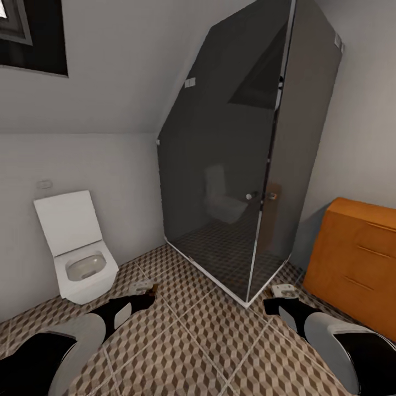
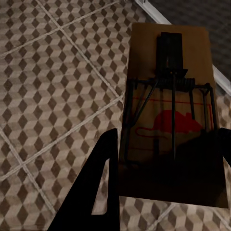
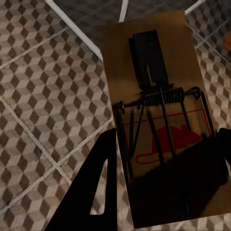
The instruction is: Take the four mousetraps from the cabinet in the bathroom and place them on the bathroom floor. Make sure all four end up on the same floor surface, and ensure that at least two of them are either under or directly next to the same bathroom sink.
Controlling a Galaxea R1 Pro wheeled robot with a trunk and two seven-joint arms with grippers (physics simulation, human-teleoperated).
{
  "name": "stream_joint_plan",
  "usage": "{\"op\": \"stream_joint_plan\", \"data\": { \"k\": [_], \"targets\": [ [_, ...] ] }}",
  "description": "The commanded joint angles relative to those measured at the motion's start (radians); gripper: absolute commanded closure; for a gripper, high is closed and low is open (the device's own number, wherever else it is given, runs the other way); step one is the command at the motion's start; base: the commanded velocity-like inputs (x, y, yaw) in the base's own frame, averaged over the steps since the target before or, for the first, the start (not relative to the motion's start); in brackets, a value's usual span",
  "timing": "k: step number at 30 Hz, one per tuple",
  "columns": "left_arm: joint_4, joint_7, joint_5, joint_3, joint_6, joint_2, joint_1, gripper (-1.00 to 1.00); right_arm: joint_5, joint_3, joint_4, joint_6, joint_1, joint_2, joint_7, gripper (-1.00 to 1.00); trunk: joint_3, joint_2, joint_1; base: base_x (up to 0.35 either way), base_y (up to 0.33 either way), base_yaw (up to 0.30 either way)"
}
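Mid-carry: the left gripper [image 1: 144, 289] and right gripper [image 1: 285, 291] each clamp a mousetrap [image 2: 168, 110], the second mousetrap [image 3: 161, 115] likewise held above the bathroom floor [image 1: 187, 341]. The cabinet [image 1: 352, 258], drawers closed, stands at right. Next, seemingly, finding the sink and lowering both traps beside it.

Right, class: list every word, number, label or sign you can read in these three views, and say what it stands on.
No readable words or numbers anywhere.
Mousetrap in the left gripper: a red mouse silhouette with red outline marks, no lettering.
Mousetrap in the right gripper: the same red mouse picture, no lettering.
Toilet, shower enclosure and cabinet: no markings.
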Motion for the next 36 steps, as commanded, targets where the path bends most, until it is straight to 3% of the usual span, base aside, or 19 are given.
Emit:
{"op": "stream_joint_plan", "data": {
  "k": [1, 36],
  "targets": [
    [0.000, -0.002, 0.009, -0.008, 0.004, 0.001, -0.001, 1.00, 0.002, 0.006, 0.001, 0.002, -0.001, 0.000, 0.001, 1.00, -0.001, -0.001, 0.000, 0.000, 0.000, 0.300],
    [0.000, -0.002, 0.010, -0.008, 0.003, 0.003, -0.001, 1.00, 0.001, 0.006, 0.002, 0.002, -0.001, 0.000, 0.003, 1.00, -0.001, -0.001, 0.000, 0.000, 0.000, 0.300]
  ]
}}
